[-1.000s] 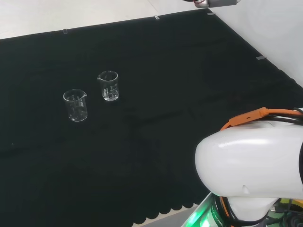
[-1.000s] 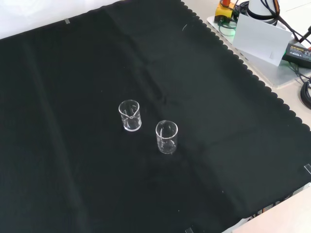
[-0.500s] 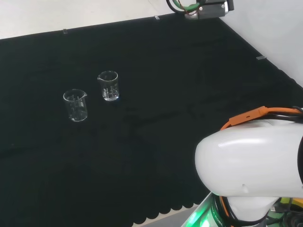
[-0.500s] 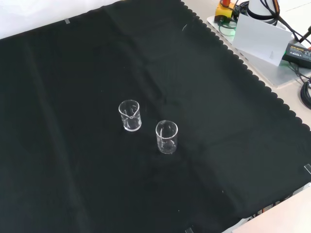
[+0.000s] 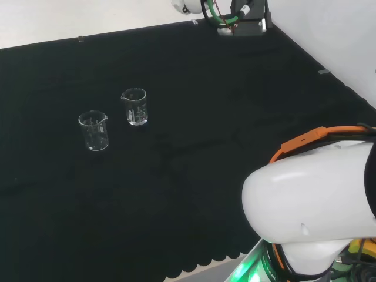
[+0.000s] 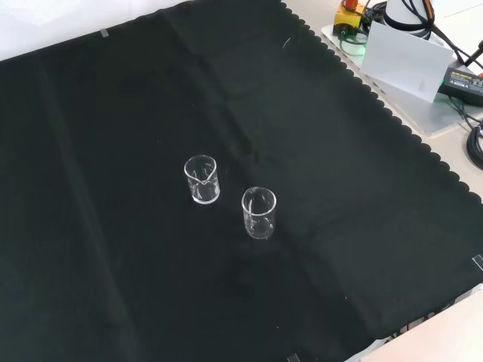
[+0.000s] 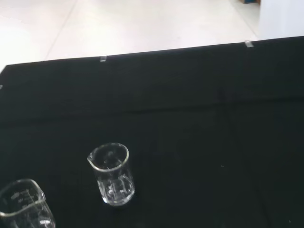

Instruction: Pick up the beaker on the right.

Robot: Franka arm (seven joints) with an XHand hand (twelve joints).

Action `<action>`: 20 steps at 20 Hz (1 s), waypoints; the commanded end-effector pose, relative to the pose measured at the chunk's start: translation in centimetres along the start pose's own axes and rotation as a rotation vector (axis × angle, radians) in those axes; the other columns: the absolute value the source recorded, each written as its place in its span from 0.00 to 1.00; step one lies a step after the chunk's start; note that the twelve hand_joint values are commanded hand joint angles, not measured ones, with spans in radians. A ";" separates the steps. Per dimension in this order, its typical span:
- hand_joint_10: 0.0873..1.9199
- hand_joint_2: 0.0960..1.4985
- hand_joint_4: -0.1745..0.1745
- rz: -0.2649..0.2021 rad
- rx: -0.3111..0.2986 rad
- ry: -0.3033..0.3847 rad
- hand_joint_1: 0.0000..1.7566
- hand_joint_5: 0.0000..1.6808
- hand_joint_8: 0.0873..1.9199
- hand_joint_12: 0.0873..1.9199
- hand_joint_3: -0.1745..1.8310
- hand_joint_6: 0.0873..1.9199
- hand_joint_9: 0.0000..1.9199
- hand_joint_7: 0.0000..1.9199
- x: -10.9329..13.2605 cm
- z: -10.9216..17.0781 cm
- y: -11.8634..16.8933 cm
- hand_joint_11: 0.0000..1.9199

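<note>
Two small clear glass beakers stand upright and empty on the black cloth, close together. In the head view one beaker point(image 5: 134, 106) stands to the right and a little farther off, the other beaker point(image 5: 94, 130) to the left and nearer. In the front view the first is the upper left beaker point(image 6: 202, 179) and the second the lower right beaker point(image 6: 259, 213). The wrist view has one beaker point(image 7: 111, 174) in the middle and another beaker point(image 7: 23, 206) cut off at the edge. The arm's far end with green and orange cables point(image 5: 235, 14) hangs high over the cloth's far side, well apart from both beakers.
The arm's big white link point(image 5: 311, 205) with an orange cable fills the head view's lower right. The cloth's scalloped edge point(image 6: 377, 105) runs past a white box and cables at the front view's upper right. Pale floor point(image 7: 142, 23) lies beyond the cloth.
The arm's far end has come down into the head view's top and moved left. Both beakers stand where they were.
</note>
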State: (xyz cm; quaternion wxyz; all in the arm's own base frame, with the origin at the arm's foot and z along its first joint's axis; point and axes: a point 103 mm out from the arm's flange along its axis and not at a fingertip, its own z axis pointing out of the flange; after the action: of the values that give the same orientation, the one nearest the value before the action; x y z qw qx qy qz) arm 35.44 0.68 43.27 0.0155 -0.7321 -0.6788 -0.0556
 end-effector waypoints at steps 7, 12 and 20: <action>0.30 0.55 0.35 -0.065 0.032 0.186 0.36 0.15 0.26 0.52 0.34 0.00 0.11 0.07 -3.3 11.8 9.0 0.00; 0.30 0.51 0.35 -0.123 0.054 0.201 0.38 0.15 0.26 0.54 0.36 0.00 0.11 0.07 -2.1 14.6 10.7 0.00; 0.31 0.47 0.34 -0.183 0.104 0.243 0.40 0.15 0.28 0.58 0.39 0.00 0.13 0.07 -0.8 19.3 13.1 0.00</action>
State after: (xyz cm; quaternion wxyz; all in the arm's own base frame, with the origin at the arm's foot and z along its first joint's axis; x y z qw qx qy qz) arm 46.48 -0.33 27.15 0.1212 -0.6779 -0.7202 -0.0838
